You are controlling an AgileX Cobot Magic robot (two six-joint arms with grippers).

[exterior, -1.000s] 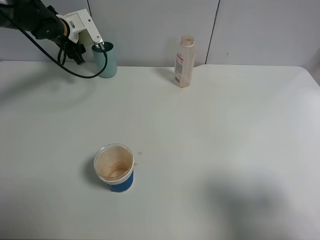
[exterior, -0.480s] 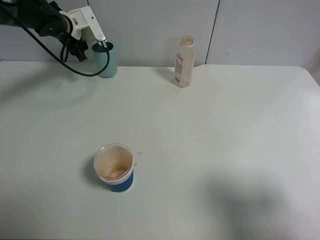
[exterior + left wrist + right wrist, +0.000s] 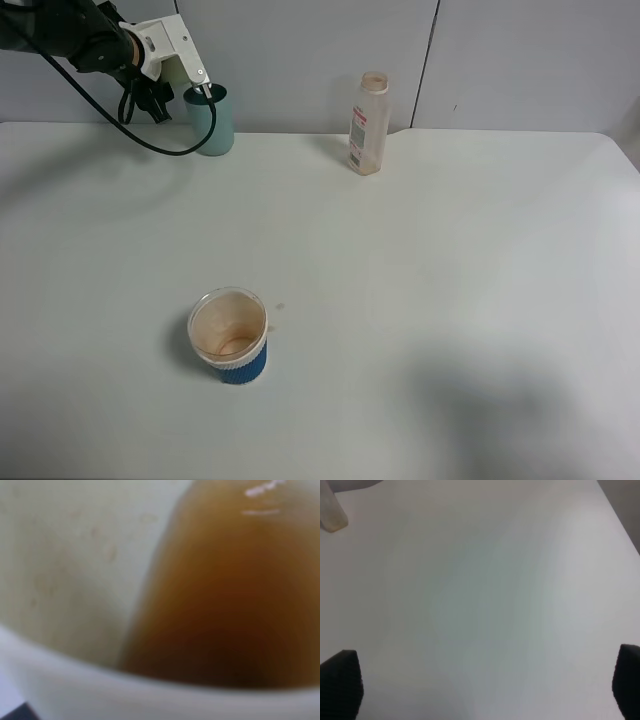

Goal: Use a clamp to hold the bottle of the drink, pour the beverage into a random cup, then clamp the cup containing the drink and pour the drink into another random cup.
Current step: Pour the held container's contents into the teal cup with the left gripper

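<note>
Table (image 3: 450, 260) first: matte, nothing else grips. Bottle (image 3: 368, 122) stands upper centre, looks near-empty, so light and tippy. Teal cup (image 3: 212, 120), upper left, holds brown drink (left wrist view): rigid, heavy-ish, sloshes; take it mid-wall. Left gripper (image 3: 154, 77) sits at its rim, grip unclear. Right gripper (image 3: 485, 690) spread wide, holding nothing.

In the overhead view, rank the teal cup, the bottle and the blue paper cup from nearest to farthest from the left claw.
1. Teal cup, back left, with the left claw at its rim.
2. Bottle, at the back near the middle.
3. Blue paper cup, front left, farthest.
</note>
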